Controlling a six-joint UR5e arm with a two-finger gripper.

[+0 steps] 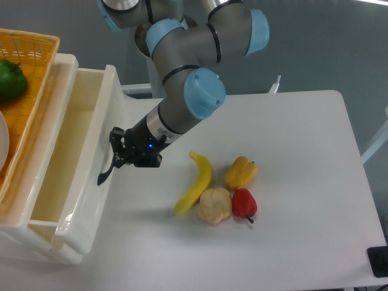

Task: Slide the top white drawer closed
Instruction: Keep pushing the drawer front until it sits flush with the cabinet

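My fingers (121,148) were at the white front edge of the top drawer (91,151), pressed close against it; whether they were apart or together I could not tell, for they were dark and small against the drawer. The drawer stood pulled out from the cabinet at the left edge of the surface (303,151). An orange basket (27,91) sat above it, holding a green pepper (11,80). On the surface lay a banana (195,183), a yellow pepper (241,172), a red pepper (244,204) and a pale, lumpy item (214,205), clustered together.
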